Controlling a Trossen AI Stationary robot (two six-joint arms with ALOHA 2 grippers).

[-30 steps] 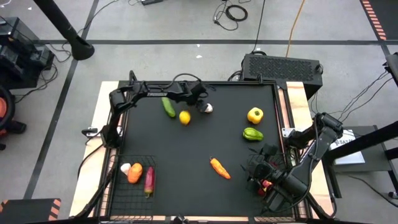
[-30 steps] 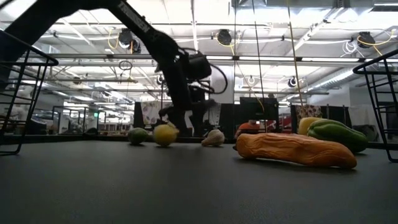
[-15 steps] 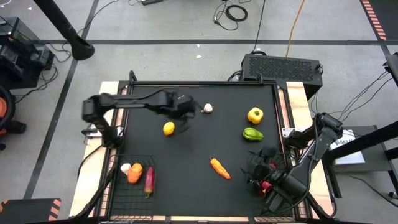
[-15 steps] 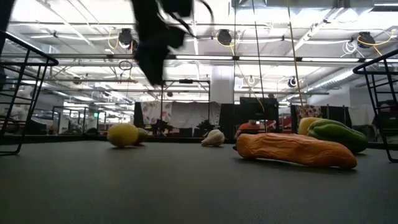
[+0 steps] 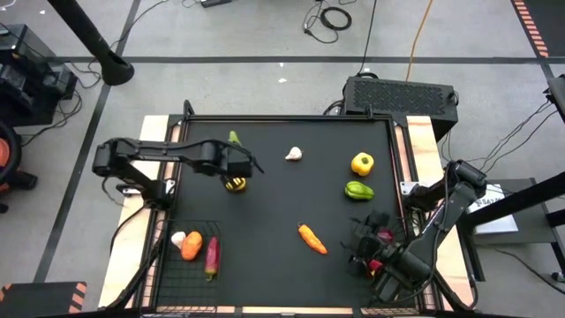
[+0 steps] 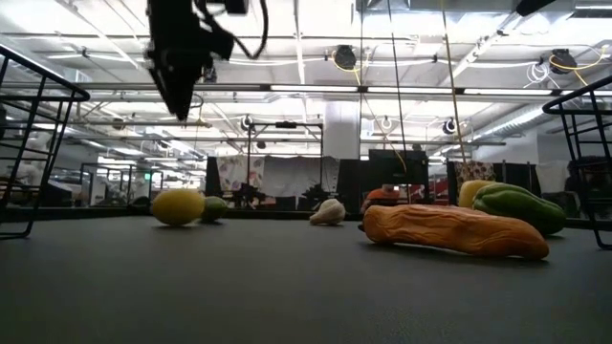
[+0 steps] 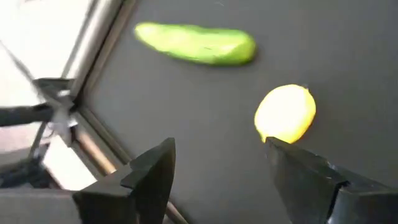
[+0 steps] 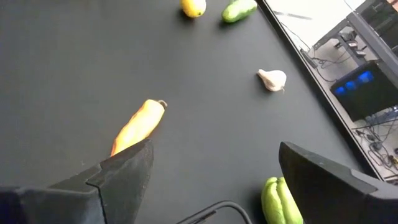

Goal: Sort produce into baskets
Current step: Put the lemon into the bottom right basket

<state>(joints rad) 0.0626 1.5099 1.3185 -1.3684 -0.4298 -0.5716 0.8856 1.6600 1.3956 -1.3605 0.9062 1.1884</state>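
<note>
My left gripper hangs open and empty above the yellow lemon, well clear of the table in the low view. The lemon lies on the black tabletop, with the green cucumber just beyond it. My right gripper stands open and empty over the right basket, which holds red pieces. The left basket holds a white piece, an orange one and a reddish one. The orange long pepper lies ahead of my right gripper.
A white garlic lies at the far middle of the table. A yellow pepper and a green pepper lie at the right. The orange long pepper is near the middle front. There is bare black tabletop between the pieces.
My left gripper has swung from the far middle of the table toward the left edge and risen, tipping more downward, its fingers still open. The lemon has rolled toward the left and nearer edge; the cucumber and garlic have stayed put.
</note>
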